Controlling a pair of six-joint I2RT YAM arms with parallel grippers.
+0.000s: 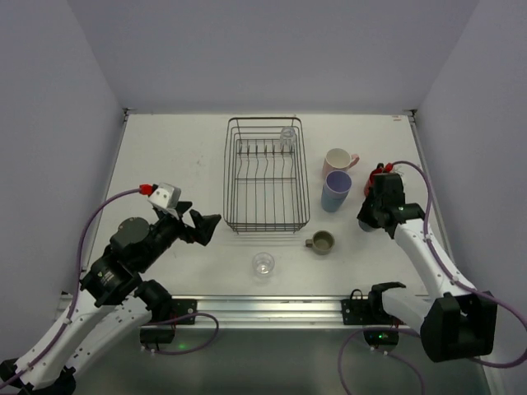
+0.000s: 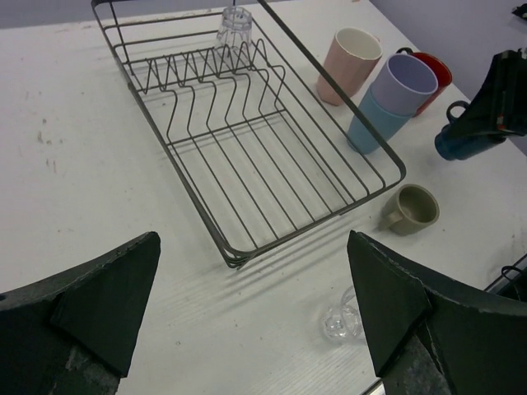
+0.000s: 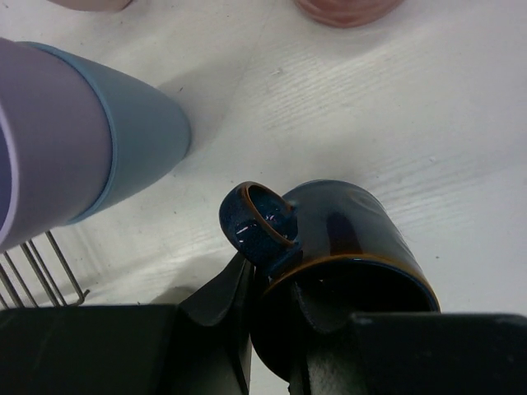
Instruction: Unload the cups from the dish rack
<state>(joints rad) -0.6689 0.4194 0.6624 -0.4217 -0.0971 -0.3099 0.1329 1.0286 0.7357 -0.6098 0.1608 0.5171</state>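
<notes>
The dark wire dish rack [image 1: 226, 177] stands mid-table and holds one clear glass [image 1: 287, 137] at its far right corner, also seen in the left wrist view [image 2: 235, 29]. My right gripper [image 3: 276, 296] is shut on the rim of a dark blue mug [image 3: 354, 239], beside its handle. It holds the mug tilted and low over the table, right of the rack [image 2: 235, 259]. My left gripper [image 1: 202, 226] is open and empty near the rack's front left corner.
To the right of the rack stand a pink cup [image 1: 338, 160], a lavender cup nested in a light blue one [image 1: 336, 191], and a red mug [image 1: 377, 175] behind my right gripper. An olive mug [image 1: 321, 242] and a clear glass [image 1: 263, 263] sit in front of the rack.
</notes>
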